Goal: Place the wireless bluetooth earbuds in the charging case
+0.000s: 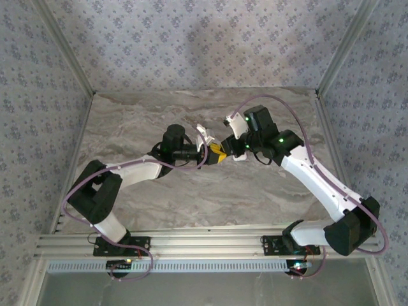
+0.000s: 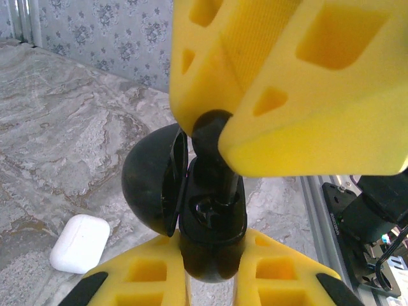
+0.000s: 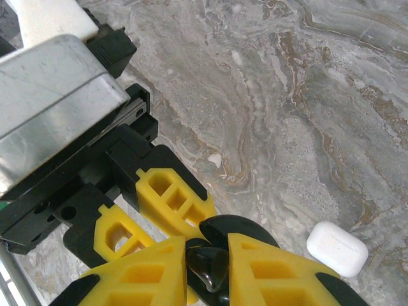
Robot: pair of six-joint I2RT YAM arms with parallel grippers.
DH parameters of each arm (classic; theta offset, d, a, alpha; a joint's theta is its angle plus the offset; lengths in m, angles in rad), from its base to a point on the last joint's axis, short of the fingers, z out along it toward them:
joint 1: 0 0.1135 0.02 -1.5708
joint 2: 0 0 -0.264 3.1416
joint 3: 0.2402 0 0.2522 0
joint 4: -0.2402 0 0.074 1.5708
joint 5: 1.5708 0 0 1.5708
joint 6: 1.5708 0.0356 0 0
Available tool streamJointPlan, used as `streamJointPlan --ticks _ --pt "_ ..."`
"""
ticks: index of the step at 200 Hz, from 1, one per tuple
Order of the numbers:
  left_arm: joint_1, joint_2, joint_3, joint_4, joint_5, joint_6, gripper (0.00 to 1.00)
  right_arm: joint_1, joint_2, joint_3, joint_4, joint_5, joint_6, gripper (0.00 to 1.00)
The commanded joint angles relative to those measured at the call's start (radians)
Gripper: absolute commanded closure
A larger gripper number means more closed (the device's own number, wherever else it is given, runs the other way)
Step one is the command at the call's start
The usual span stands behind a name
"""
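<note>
Pinched at its base between the left gripper's point(image 2: 213, 280) jaws, seemingly lifted off the table: a black case point(image 2: 213, 223), lid swung open toward 9 o'clock, likely steadied as a target. At its 12 o'clock, squeezed in the right gripper's point(image 3: 205, 252) jaws, a black earbud point(image 2: 210, 127), stem dipping into the open well. Around: floral wallpaper point(image 1: 191, 38), marbled tabletop point(image 1: 210, 197), shut white case point(image 2: 80, 243) at 8 o'clock.

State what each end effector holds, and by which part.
Left end effector: the open black charging case, gripped across its lower body. Right end effector: a black earbud, pinched by its upper end.
</note>
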Motion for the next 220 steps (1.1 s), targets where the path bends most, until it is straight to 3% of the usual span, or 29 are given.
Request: streamJointPlan --ticks 1,73,108,134,169,192,220 --pt "0.000 -0.033 0.028 0.039 0.014 -0.009 0.86 0.008 0.011 0.005 -0.044 0.003 -0.022 0.78" --pt "0.000 -0.048 0.025 0.039 0.017 0.000 0.86 0.016 0.051 0.017 -0.077 -0.013 -0.029 0.77" --pt "0.001 -0.056 0.028 0.004 0.017 0.028 0.86 0.014 0.026 0.034 -0.085 -0.023 -0.013 0.62" --pt "0.000 -0.065 0.025 -0.011 0.017 0.044 0.86 -0.013 -0.015 0.045 -0.075 -0.040 0.007 0.57" --pt "-0.001 -0.073 0.023 -0.026 0.033 0.076 0.86 -0.110 -0.063 0.030 -0.026 -0.182 0.082 0.50" --pt "-0.002 -0.081 0.018 -0.025 0.049 0.092 0.86 -0.197 -0.052 0.015 -0.003 -0.351 0.146 0.45" --pt "-0.002 -0.088 0.019 -0.024 0.056 0.100 0.86 -0.249 -0.016 0.004 0.003 -0.482 0.169 0.44"
